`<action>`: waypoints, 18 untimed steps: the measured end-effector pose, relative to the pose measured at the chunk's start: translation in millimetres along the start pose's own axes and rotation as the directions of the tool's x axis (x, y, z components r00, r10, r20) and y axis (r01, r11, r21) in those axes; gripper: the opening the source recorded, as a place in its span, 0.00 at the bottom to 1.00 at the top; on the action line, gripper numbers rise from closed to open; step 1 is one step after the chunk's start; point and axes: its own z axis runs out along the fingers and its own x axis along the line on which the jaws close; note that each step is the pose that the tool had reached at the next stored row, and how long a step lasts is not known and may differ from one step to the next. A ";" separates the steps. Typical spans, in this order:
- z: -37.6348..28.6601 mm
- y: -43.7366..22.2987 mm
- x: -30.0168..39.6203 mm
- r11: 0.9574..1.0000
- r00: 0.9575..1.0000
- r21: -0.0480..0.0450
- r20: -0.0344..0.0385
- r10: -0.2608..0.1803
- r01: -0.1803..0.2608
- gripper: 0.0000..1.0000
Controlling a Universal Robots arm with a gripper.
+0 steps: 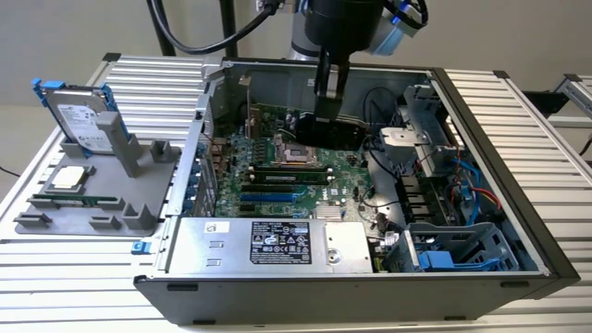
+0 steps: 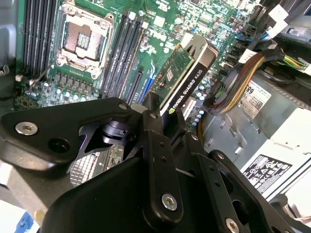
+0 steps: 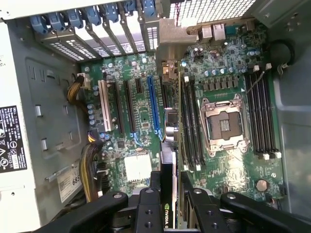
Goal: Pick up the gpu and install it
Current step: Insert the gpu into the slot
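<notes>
Currently: gripper (image 2: pixel 163 114) clamped on gpu (image 2: pixel 187 73), card held edge-down above motherboard (image 1: pixel 277 184) inside open case (image 1: pixel 518 201), near the CPU socket (image 3: pixel 221 124). Advice: align card edge and bracket with blue slot (image 3: pixel 154 104), descend squarely

I see my hand (image 3: pixel 167 204) closed on the gpu (image 3: pixel 167 160), which is held edge-on above the motherboard (image 3: pixel 141 121), between the blue slot (image 3: pixel 154 109) and the empty processor socket (image 3: pixel 224 125).
</notes>
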 end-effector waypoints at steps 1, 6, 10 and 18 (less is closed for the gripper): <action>0.5 0.0 0.0 1.000 1.000 0.000 0.000 0.000 0.000 0.00; 3.0 0.0 -0.1 1.000 1.000 0.000 0.000 0.000 0.000 0.00; 4.9 0.0 -0.1 1.000 1.000 0.000 -0.001 0.000 0.000 0.00; 7.8 -0.1 -0.1 1.000 1.000 0.000 -0.001 0.000 0.000 0.00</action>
